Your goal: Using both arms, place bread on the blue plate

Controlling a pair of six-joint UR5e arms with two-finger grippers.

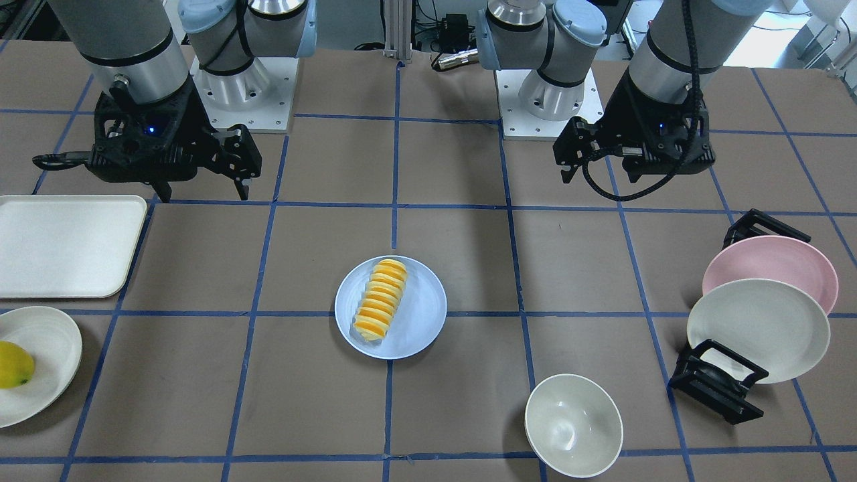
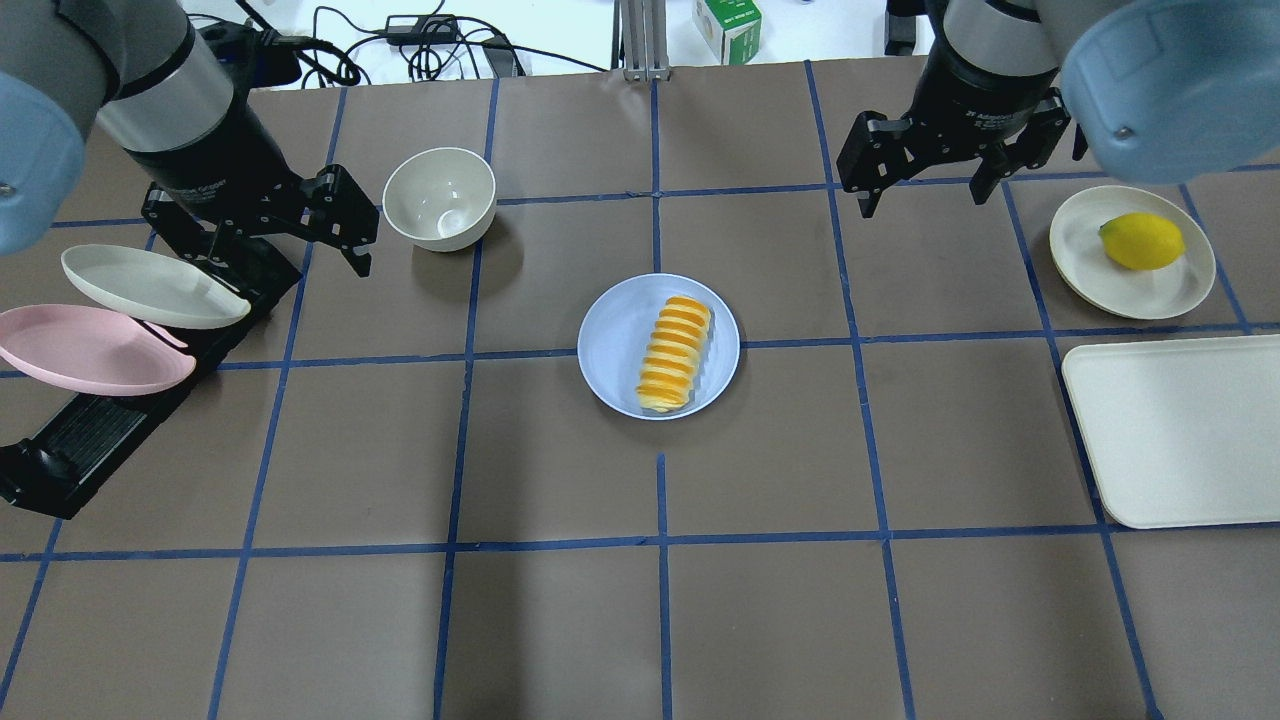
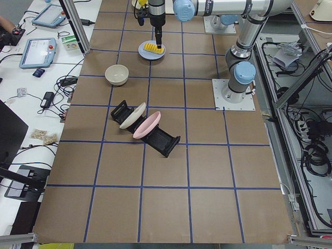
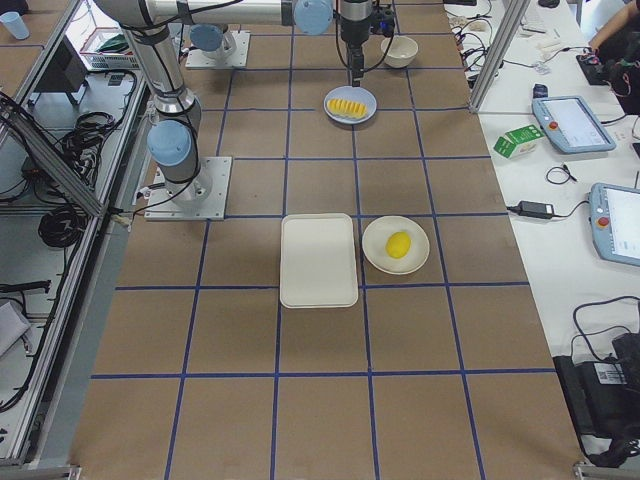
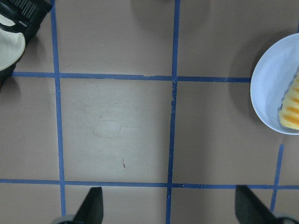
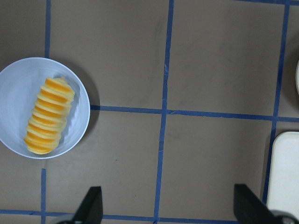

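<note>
The bread (image 1: 380, 300), an oblong yellow-orange ridged loaf, lies on the blue plate (image 1: 422, 301) in the middle of the table. Both also show in the overhead view, the bread (image 2: 675, 353) on the plate (image 2: 610, 340). My left gripper (image 2: 290, 255) is open and empty, above the table well to the plate's left. My right gripper (image 2: 925, 198) is open and empty, above the table beyond the plate's right. The right wrist view shows its open gripper (image 6: 169, 207) and the whole bread (image 6: 46, 116). The left wrist view shows its open gripper (image 5: 170, 207) and the plate's edge (image 5: 268, 93).
A cream bowl (image 2: 440, 198) stands beside the left gripper. A black rack holds a cream plate (image 2: 150, 285) and a pink plate (image 2: 100, 350) at far left. A lemon (image 2: 1140, 240) on a cream plate and a white tray (image 2: 1170, 430) sit at right.
</note>
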